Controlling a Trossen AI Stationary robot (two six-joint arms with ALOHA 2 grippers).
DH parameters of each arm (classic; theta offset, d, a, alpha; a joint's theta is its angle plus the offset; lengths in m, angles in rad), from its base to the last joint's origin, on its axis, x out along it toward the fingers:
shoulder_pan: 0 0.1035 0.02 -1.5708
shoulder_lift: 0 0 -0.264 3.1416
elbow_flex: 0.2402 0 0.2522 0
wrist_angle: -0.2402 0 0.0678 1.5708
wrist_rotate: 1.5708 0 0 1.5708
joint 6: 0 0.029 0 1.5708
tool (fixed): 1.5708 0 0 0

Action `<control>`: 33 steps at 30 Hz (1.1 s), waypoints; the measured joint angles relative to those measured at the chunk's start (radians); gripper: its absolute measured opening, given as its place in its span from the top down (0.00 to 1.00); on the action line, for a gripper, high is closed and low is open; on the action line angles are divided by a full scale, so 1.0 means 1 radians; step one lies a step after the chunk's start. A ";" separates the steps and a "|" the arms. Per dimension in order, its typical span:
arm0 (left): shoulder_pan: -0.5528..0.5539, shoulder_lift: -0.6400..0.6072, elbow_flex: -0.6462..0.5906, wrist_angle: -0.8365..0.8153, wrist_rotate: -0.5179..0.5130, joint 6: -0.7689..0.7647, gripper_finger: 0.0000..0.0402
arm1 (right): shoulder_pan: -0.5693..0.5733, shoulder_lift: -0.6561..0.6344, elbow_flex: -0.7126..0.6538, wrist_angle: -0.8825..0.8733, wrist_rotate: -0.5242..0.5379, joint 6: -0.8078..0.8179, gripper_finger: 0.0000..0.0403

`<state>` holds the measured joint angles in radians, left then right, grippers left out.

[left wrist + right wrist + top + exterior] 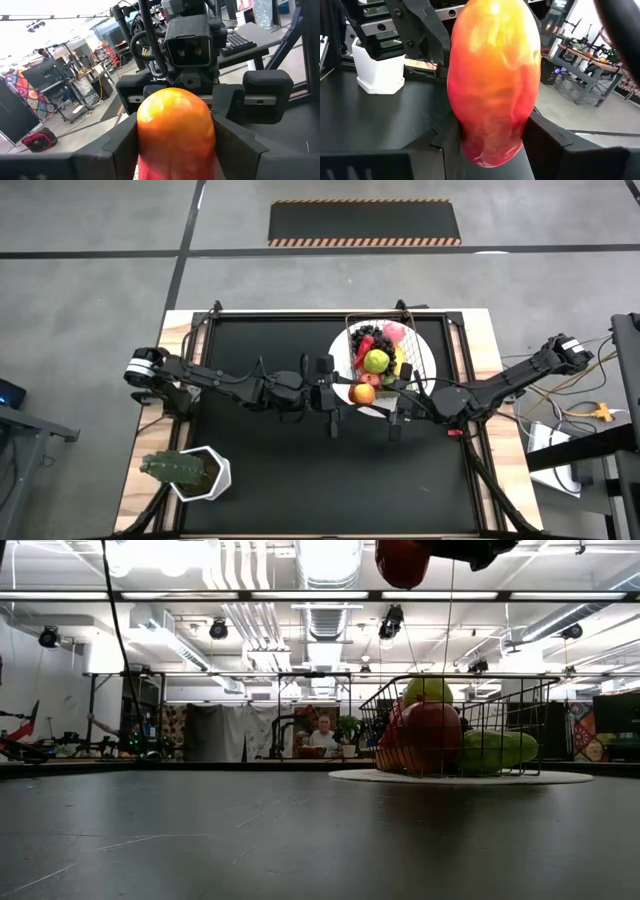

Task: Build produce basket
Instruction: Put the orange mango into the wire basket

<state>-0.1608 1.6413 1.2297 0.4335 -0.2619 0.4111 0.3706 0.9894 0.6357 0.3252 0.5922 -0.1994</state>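
Observation:
A yellow-orange-red mango hangs high above the black table top, just in front of the white plate. My left gripper reaches it from the left and my right gripper from the right; both are shut on it. The low view shows the mango at the top edge, under a dark gripper. The wire basket stands on the plate and holds a green apple, dark grapes, a pink peach and other produce. My left gripper pinches the mango's left end between its two fingers. It comes in level from the table's left. The mango is lifted clear of the table. My right gripper has the mango's other end between its two fingers, level from the table's right. The finger faces appear to lie against the mango's sides. The mango sticks out ahead of the fingers toward the left gripper.
A green cactus-like plant in a white pot stands at the table's near left corner. The black mat is bare in front of the arms. In the low view, people and room clutter show beyond the far edge.

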 joint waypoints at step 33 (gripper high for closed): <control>-0.003 -0.173 -0.083 -0.285 -0.069 0.013 0.19 | -0.232 -0.019 0.291 -0.963 -0.063 0.511 0.60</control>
<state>-0.1638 1.4681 1.1463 0.1485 -0.3308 0.4245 0.1388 0.9707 0.9268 -0.6377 0.5291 0.3113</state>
